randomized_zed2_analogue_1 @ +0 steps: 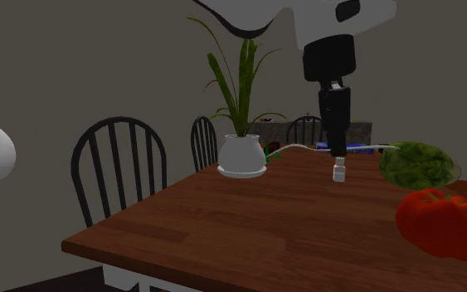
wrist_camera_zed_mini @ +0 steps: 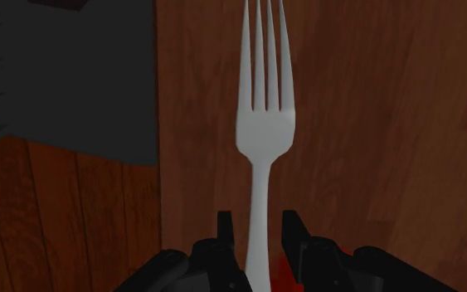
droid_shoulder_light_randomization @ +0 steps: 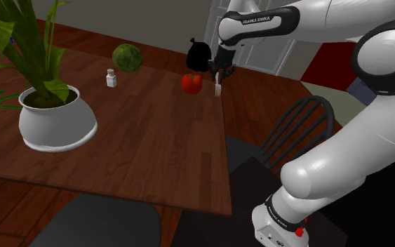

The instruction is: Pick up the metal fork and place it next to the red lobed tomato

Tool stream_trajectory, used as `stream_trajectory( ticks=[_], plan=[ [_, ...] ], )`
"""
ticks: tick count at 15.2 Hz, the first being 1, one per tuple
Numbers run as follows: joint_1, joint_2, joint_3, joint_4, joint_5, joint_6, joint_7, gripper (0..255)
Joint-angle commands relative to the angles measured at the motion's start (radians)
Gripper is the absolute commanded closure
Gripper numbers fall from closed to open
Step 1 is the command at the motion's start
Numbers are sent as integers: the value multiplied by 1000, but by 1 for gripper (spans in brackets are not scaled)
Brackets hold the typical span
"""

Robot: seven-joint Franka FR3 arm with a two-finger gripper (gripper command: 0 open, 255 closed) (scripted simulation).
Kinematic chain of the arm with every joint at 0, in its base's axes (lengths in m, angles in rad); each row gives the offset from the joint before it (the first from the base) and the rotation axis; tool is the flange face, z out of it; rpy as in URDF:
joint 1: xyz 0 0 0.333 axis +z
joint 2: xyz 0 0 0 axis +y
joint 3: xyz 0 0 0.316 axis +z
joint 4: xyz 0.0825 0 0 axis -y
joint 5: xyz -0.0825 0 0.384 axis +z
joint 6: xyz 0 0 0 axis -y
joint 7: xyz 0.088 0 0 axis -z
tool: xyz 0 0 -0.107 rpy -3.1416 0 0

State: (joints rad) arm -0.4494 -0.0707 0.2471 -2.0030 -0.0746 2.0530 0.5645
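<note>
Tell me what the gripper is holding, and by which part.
The gripper holds the pale fork by its handle, clasped between the two fingers; the tines point away from the hand, over the wooden table.

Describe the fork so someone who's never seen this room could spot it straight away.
Find the dark wooden table with the white plant pot; toward the opposite end sits a red tomato. Right beside it the fork hangs tines down, gripped in the arm's black jaws: slim, pale and pronged, unlike the round tomato.
</note>
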Motion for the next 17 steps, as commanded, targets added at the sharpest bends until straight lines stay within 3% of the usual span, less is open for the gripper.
stream_trajectory(
  ticks=[1,5,17],
  plan=[
    [-20,15,-23,14,0,4,-44,255],
    [-69,50,-76,53,4,6,-148,255],
    [-69,94,-76,-60,-12,161,-130,255]
  ],
)
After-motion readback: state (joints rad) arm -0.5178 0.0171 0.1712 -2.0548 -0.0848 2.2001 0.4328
